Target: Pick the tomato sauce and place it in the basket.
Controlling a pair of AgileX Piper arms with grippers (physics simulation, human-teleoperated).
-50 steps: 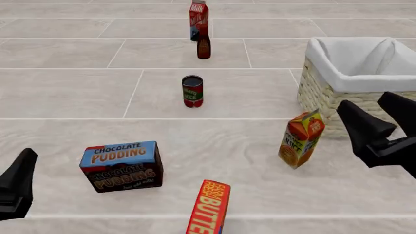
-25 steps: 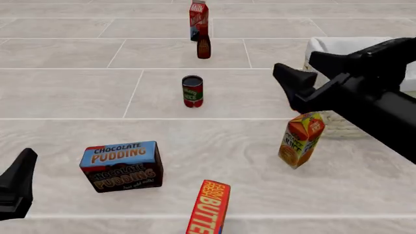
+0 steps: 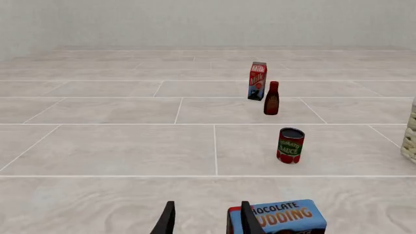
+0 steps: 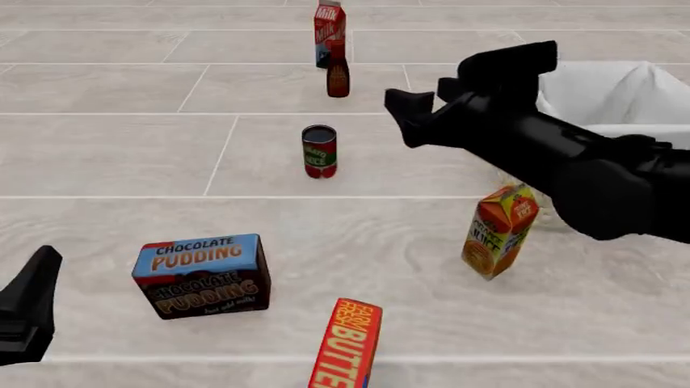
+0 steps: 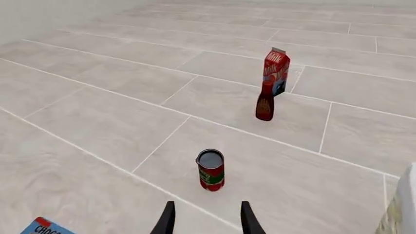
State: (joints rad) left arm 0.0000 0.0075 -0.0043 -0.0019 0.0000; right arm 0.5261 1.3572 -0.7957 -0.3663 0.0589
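Basket [image 4: 587,133] stood at the right edge of the table, its white lining showing behind my right arm, nothing from the task inside it as far as I could see. My right gripper [image 4: 437,105] hung above the table just to the right of the tomato sauce [image 4: 319,151], fingers spread apart and holding nothing; in the right wrist view the can [image 5: 211,169] sat ahead of my fingertips, upright and untouched. My left gripper [image 4: 31,303] rested low at the near left corner, fingers parted and idle, with the chocolate pudding box [image 4: 203,275] beside it.

The orange juice carton [image 4: 498,231] leaned near the basket's front, and the butter box [image 4: 347,343] stood at the near edge. Toward the far edge stood the red carton [image 4: 329,31] with the dark bottle [image 4: 338,77] just in front of it. The tomato sauce stood alone mid-table, well apart from the basket.

As I judged it, nothing was done yet: the grasp, the lift, the carry to the right and the drop all remained.
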